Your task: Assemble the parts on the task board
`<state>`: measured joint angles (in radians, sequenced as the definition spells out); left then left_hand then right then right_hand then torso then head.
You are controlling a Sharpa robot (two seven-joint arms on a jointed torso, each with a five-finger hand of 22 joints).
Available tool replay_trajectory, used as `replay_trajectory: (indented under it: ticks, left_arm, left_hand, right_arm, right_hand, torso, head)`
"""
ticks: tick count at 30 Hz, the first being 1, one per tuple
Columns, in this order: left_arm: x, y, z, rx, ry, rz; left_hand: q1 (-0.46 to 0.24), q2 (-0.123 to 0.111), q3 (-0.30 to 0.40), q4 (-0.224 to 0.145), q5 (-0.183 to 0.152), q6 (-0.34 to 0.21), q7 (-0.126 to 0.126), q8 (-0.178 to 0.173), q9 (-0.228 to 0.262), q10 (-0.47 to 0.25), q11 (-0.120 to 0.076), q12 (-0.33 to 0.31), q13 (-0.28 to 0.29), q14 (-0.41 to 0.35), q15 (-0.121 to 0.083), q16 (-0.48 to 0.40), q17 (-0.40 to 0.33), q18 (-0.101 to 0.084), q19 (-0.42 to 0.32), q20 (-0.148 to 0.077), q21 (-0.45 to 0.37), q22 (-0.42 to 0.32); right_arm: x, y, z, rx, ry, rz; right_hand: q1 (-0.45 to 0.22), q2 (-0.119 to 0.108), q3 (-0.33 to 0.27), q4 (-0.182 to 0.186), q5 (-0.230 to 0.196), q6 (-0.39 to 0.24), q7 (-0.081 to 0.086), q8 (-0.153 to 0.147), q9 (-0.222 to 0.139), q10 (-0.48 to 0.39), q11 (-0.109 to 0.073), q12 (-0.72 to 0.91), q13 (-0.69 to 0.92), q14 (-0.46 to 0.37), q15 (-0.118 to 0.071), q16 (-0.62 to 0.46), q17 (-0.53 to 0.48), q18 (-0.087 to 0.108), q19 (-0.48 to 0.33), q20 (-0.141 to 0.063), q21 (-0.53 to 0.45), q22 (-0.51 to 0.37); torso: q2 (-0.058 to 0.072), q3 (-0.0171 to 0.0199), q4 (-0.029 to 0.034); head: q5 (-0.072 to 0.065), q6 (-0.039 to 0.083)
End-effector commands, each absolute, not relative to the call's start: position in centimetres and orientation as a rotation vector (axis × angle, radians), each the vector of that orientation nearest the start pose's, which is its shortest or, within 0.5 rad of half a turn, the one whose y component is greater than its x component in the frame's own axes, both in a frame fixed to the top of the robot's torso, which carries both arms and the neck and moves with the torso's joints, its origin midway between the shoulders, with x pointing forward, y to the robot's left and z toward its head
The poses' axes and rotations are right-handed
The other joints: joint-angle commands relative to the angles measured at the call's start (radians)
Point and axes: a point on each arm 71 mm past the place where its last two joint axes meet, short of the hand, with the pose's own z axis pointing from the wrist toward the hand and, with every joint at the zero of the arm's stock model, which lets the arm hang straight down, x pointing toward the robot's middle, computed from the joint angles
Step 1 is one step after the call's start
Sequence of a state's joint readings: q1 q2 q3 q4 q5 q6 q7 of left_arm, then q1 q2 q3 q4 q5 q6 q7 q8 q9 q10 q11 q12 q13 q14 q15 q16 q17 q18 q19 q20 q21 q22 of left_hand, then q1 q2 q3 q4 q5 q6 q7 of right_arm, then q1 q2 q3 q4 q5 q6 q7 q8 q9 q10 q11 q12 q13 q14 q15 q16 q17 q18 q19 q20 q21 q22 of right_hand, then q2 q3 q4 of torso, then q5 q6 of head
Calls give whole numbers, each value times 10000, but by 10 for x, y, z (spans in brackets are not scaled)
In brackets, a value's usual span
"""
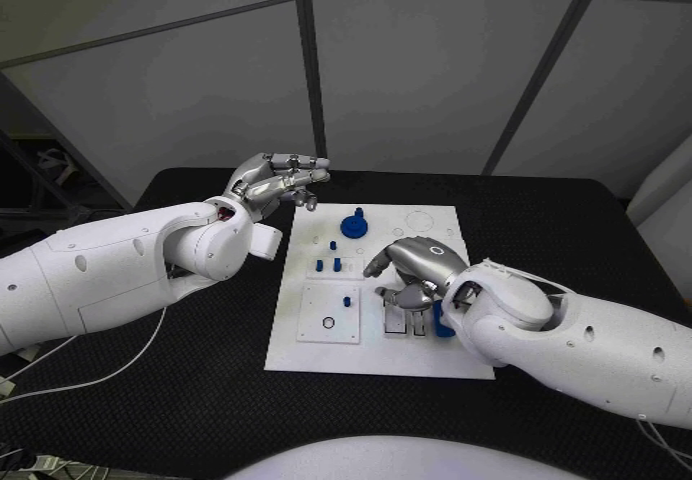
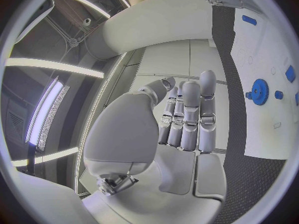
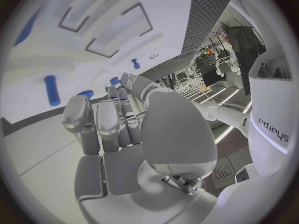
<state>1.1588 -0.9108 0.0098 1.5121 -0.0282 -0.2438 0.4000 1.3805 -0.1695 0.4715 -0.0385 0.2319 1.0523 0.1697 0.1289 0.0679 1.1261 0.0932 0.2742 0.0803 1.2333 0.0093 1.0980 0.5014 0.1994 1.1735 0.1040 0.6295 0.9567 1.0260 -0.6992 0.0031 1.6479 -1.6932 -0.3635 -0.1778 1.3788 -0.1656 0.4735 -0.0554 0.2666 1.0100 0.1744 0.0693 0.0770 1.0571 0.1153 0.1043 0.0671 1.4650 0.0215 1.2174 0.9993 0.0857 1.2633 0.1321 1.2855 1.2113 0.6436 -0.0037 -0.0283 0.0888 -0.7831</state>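
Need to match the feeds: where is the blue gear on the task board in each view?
Head view: the blue gear sits near the task board's far edge, just right of the left hand.
Left wrist view: the gear lies on the board, beyond the fingertips.
Right wrist view: I cannot pick it out.
Shared landmark: the white board, seen in all three.

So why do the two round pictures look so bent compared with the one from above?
In the left wrist view a fisheye lens bows the task board and bright ceiling strips into curves; in the right wrist view the board's outlines curve likewise behind the right hand; in the head view the board's edges run straight under even light.
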Motion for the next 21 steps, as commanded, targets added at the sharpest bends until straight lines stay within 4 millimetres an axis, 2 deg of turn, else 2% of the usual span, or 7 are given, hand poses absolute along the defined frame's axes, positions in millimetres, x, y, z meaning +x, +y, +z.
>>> replay_trajectory:
  ticks: [1, 4, 6, 7, 10, 17, 21]
  left_arm:
    - [489, 243, -177, -11074, 13914, -15758]
    - [489, 244, -177, -11074, 13884, -15733]
    - [489, 244, -177, -11071, 13870, -15728]
    - [489, 243, -177, -11066, 13868, -15738]
    - [489, 243, -177, -11062, 13868, -15745]
    - [489, 243, -177, -11061, 13882, -15759]
    - [489, 243, -177, -11063, 13883, -15757]
  left_hand:
    - [-27, 108, -55, 8, -48, -43, 2, 33, -10, -81, 19, 54, 3, -82, 17, -44, -59, -169, -23, 29, -60, -16]
    - [-28, 100, -65, 4, -51, -58, 2, 28, -13, -83, 19, 60, 4, -89, 18, -52, -75, -169, -19, 30, -60, -17]
    - [-28, 98, -69, 2, -52, -69, 4, 23, -14, -84, 19, 64, 4, -91, 18, -54, -78, -169, -17, 31, -61, -17]
    - [-28, 98, -69, 2, -52, -69, 4, 23, -14, -84, 19, 64, 4, -91, 18, -54, -78, -169, -17, 31, -61, -17]
    - [-28, 98, -69, 2, -52, -69, 4, 23, -14, -84, 19, 64, 4, -91, 18, -54, -78, -169, -17, 31, -61, -17]
    - [-28, 98, -69, 2, -52, -69, 4, 23, -14, -84, 19, 64, 4, -91, 18, -54, -78, -169, -17, 31, -61, -17]
    - [-26, 100, -75, -1, -52, -83, 5, 18, -16, -83, 19, 74, 6, -95, 18, -59, -88, -168, -14, 32, -62, -19]
  right_arm:
    - [429, -110, -214, -2837, 16483, 7487]
    - [438, -126, -205, -2837, 16592, 7027]
    - [443, -135, -202, -2908, 16733, 6767]
    - [446, -141, -201, -2934, 16830, 6601]
    - [450, -147, -200, -2941, 16915, 6429]
    - [457, -152, -203, -3103, 17182, 6066]
    - [459, -152, -206, -3249, 17425, 5909]
  right_hand:
    - [-120, -62, -129, 24, 10, -54, -19, -12, -10, -135, 1, 70, -15, 7, 52, -28, -28, 157, -70, 2, -58, -30]
    - [-199, -178, -380, 101, 41, -226, -114, -50, -42, -319, -32, 119, -19, -9, 36, -44, -100, 170, -104, -5, -128, -95]
    - [-157, -196, -698, 161, -122, -448, -199, -57, -70, -693, 7, 94, -28, -211, 58, -455, -722, 303, -563, 8, -621, -652]
    - [-28, -137, -1065, 218, -206, -571, -238, -42, -70, -1071, 58, 70, -13, -333, 126, -732, -1112, 389, -840, 40, -975, -1025]
    - [262, -15, -1807, 366, -237, -675, -248, -35, -54, -1355, 109, 290, 11, -333, 145, -855, -1354, 443, -915, 67, -1249, -1295]
    - [476, 171, -2054, 459, -172, -671, -312, -28, -43, -1211, 64, 610, 23, -199, 116, -686, -1202, 415, -788, 29, -1247, -1290]
    - [523, 232, -2117, 505, -119, -622, -325, -17, -32, -1023, 11, 805, 23, -117, 73, -564, -1074, 383, -639, -8, -1149, -1183]
  torso:
    - [-5, -25, -10]
    - [-15, -25, -38]
    - [-4, -16, -28]
    - [0, -18, -19]
    - [3, -20, -14]
    - [7, -26, 18]
    - [13, -22, 9]
  head:
    - [-32, 60]
    - [-24, 88]
    - [-38, 131]
    - [-67, 181]
    - [-87, 199]
    - [-134, 192]
    - [-112, 167]
